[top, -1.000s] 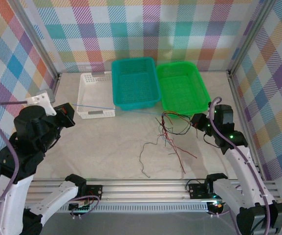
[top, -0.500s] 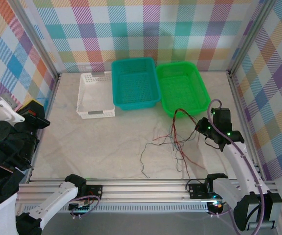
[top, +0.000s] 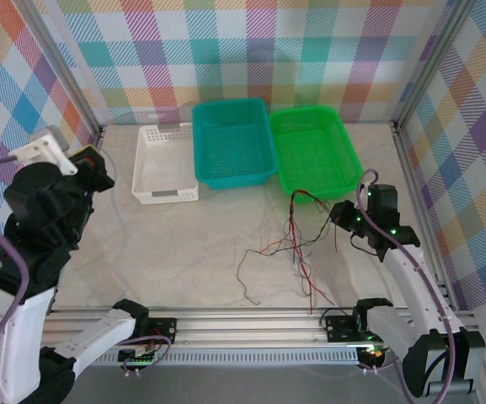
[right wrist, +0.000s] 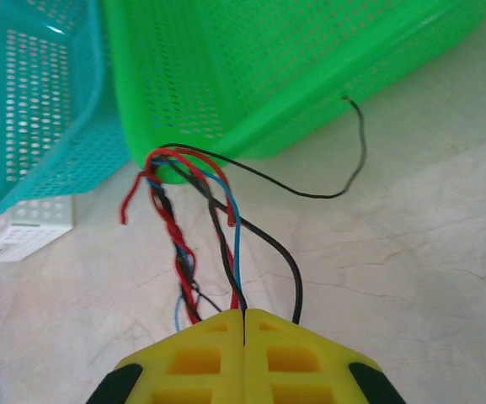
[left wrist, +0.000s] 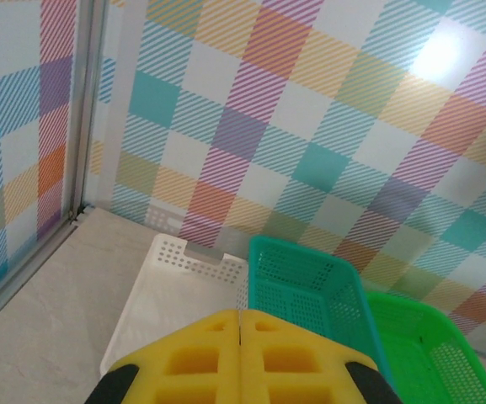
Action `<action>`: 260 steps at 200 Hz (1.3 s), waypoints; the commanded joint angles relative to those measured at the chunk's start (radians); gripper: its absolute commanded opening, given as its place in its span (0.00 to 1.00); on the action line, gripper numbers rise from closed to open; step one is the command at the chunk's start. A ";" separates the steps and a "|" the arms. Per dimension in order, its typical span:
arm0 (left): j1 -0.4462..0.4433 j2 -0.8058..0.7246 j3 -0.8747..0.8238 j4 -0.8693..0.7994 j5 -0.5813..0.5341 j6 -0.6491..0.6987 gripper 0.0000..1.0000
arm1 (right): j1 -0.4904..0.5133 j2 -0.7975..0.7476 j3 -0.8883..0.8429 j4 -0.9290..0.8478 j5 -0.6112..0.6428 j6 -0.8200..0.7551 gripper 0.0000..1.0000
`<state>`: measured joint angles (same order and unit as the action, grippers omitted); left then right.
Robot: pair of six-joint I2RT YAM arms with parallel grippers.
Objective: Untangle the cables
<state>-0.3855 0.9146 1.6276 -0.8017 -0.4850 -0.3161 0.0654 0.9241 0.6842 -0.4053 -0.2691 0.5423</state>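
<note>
While the right jaws sit pressed shut, yellow pads (right wrist: 194, 347) meeting w/ no gap, they pinch the cables (right wrist: 194, 220) at one end: red, black & blue strands run straight into the seam in the right wrist view. Just past the pads a red strand & a blue one twist round each other and arch up in front of the green basket (right wrist: 226, 76). One black strand loops off to the right, its free end lifted close to that basket's wall, above the bench (right wrist: 428, 252). From the top cam, the bundle sits right of centre on the bench, just in front of the green basket. It rises to the jaws at its far end, and the rest fans out toward the near edge. A thin grey strand lies a bit apart on the left of the bunch, flat on the bench. Left jaws are up at the far left near the side wall, well apart from the bundle; in the left wrist view their yellow pads (left wrist: 194, 358) touch along the midline, closed on a thin light-blue strand. Beyond them: white basket (top: 165, 195), teal basket (top: 230, 180) & the green one, side by side along the back.
</note>
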 commanded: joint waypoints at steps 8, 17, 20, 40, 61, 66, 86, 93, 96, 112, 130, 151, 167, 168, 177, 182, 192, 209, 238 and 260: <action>0.006 0.064 0.016 0.118 -0.035 0.075 0.00 | -0.005 -0.039 0.021 0.046 -0.098 -0.026 0.00; 0.012 0.091 0.029 0.131 -0.042 0.083 0.00 | -0.003 -0.047 0.022 0.049 -0.110 -0.030 0.00; 0.015 0.100 0.035 0.135 -0.041 0.084 0.00 | -0.003 -0.051 0.022 0.049 -0.111 -0.031 0.00; 0.025 0.154 0.072 0.169 -0.025 0.094 0.00 | -0.003 -0.068 0.028 0.045 -0.115 -0.034 0.00; 0.038 0.230 0.133 0.177 -0.010 0.102 0.00 | -0.003 -0.073 0.042 0.040 -0.129 -0.030 0.00; 0.040 0.250 0.150 0.177 -0.004 0.105 0.00 | -0.003 -0.074 0.044 0.041 -0.134 -0.030 0.00; 0.051 0.318 0.203 0.184 0.015 0.105 0.00 | 0.002 -0.075 0.049 0.043 -0.141 -0.028 0.00; 0.057 0.338 0.214 0.191 0.026 0.106 0.00 | 0.003 -0.078 0.050 0.045 -0.144 -0.028 0.00; 0.060 0.346 0.219 0.194 0.029 0.105 0.00 | 0.004 -0.079 0.050 0.045 -0.144 -0.028 0.00; 0.076 0.395 0.241 0.202 0.053 0.102 0.00 | 0.008 -0.081 0.052 0.046 -0.150 -0.028 0.00; 0.093 0.442 0.264 0.202 0.075 0.100 0.00 | 0.020 -0.079 0.058 0.052 -0.155 -0.028 0.00; 0.118 0.483 0.266 0.214 0.103 0.088 0.00 | 0.037 -0.066 0.072 0.060 -0.160 -0.027 0.00; 0.142 0.510 0.264 0.215 0.133 0.068 0.00 | 0.060 -0.055 0.077 0.074 -0.166 -0.019 0.00; 0.143 0.513 0.264 0.215 0.134 0.068 0.00 | 0.062 -0.055 0.077 0.075 -0.166 -0.020 0.00; 0.152 0.528 0.262 0.215 0.142 0.064 0.00 | 0.080 -0.046 0.081 0.079 -0.165 -0.020 0.00; 0.157 0.536 0.262 0.215 0.147 0.060 0.00 | 0.092 -0.042 0.084 0.080 -0.161 -0.021 0.00; 0.169 0.551 0.260 0.215 0.162 0.050 0.00 | 0.114 -0.035 0.089 0.080 -0.154 -0.027 0.00; 0.183 0.571 0.241 0.218 0.181 0.035 0.00 | 0.143 -0.029 0.095 0.078 -0.141 -0.034 0.00; 0.201 0.587 0.153 0.266 0.204 0.005 0.00 | 0.177 -0.024 0.099 0.078 -0.124 -0.039 0.00; 0.224 0.633 0.234 0.216 0.250 -0.026 0.00 | 0.187 -0.025 0.114 0.063 -0.113 -0.050 0.00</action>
<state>-0.1909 1.5074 1.8042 -0.5850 -0.2951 -0.2951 0.2401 0.9012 0.7456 -0.3592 -0.3939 0.5274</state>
